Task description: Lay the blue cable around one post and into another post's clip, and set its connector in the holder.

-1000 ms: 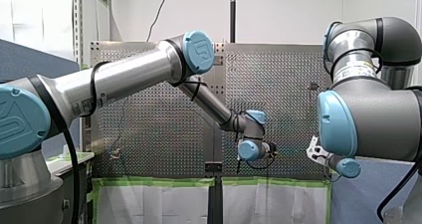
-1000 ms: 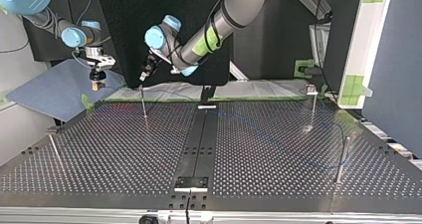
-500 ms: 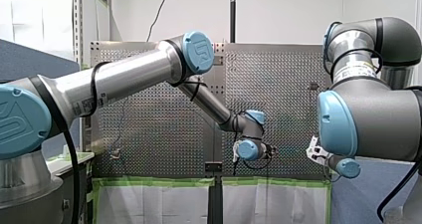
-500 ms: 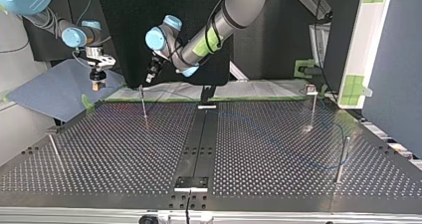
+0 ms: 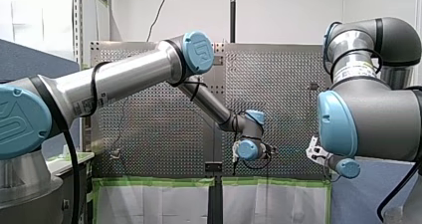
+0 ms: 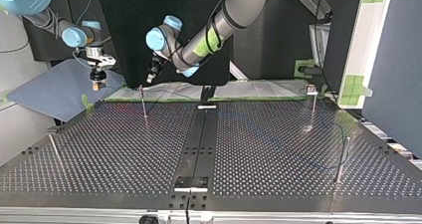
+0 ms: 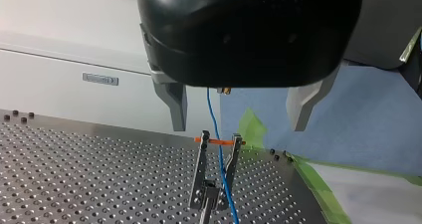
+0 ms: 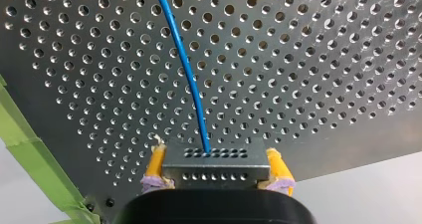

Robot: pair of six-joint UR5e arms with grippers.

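Start at the near edge of the bench (image 6: 124, 159): the near right post (image 6: 341, 159) stands just as it did a second ago. Move to the far left and there's the clip post (image 6: 143, 104). Your left wrist view shows the blue cable (image 7: 213, 114) dropping between the two prongs of its clip (image 7: 200, 169), crossing an orange band (image 7: 214, 141) stretched over the prong tips. Your left claw (image 7: 238, 127) hangs right above it, fingers spread wide and holding nothing. Since a second ago it has slid a touch to the right in the top view, away from the post's top. Farthest back, past the bench's far left corner and over the blue mat (image 6: 54, 92), your right claw (image 6: 98, 84) hasn't budged. Its yellow pads are clamped on the connector (image 8: 215, 159), with the cable running out of it.
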